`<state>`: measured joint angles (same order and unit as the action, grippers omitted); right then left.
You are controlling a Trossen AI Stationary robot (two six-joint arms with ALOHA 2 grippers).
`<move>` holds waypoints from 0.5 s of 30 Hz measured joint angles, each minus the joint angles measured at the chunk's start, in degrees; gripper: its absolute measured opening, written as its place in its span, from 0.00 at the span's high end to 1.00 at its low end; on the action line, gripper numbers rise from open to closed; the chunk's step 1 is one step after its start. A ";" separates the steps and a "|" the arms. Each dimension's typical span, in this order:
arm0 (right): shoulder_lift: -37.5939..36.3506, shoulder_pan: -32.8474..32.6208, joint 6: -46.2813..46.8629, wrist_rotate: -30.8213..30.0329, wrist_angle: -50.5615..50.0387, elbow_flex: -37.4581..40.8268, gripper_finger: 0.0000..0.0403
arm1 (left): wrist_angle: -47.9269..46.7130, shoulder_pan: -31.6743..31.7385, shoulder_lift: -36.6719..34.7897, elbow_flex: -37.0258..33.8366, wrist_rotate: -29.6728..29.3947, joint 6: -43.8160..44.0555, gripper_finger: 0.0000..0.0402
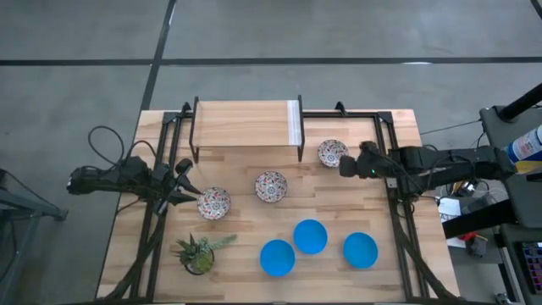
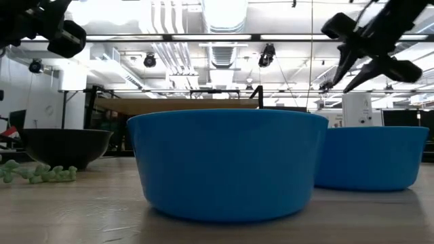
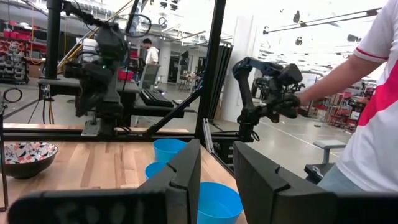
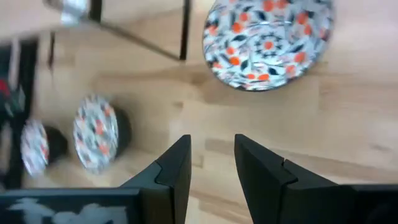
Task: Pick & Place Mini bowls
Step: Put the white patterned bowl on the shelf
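Observation:
Three white bowls with red-and-dark pattern rest on their bases on the wooden table: one at the left (image 1: 213,203), one in the middle (image 1: 271,186), one at the far right (image 1: 332,152). Three blue bowls (image 1: 277,257) (image 1: 310,236) (image 1: 360,250) stand nearer the front. My left gripper (image 1: 187,186) is open and empty just left of the left patterned bowl. My right gripper (image 1: 345,164) is open and empty, above the table beside the far-right patterned bowl (image 4: 267,40), fingers pointing down (image 4: 211,168).
A wooden shelf on dark legs (image 1: 246,125) stands at the table's far side. A small green potted plant (image 1: 199,252) sits at the front left. A dark frame (image 1: 398,212) runs along both table sides. A person in a white shirt (image 3: 373,124) stands beyond the right edge.

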<state>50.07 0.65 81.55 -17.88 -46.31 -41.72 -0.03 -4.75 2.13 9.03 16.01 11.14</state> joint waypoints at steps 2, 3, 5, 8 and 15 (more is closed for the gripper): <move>2.00 2.31 -12.89 3.23 1.35 -1.82 0.69 | 0.00 0.00 0.00 0.01 0.00 0.00 0.78; 3.04 3.09 -20.73 4.96 2.00 -2.79 0.68 | 0.00 0.00 0.00 -0.01 0.00 0.00 0.78; 5.40 4.29 -32.21 7.52 2.02 -4.73 0.68 | 0.00 0.00 0.00 -0.01 0.00 0.00 0.78; 9.51 5.86 -42.77 10.34 1.34 -6.73 0.68 | 0.00 0.01 0.00 -0.01 -0.01 0.00 0.78; 20.25 6.31 -63.27 11.21 1.36 -8.87 0.70 | 0.00 0.02 0.00 0.01 0.00 0.00 0.78</move>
<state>70.33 6.96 18.28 -6.66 -44.94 -50.58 -0.03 -4.73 2.13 9.04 16.01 11.14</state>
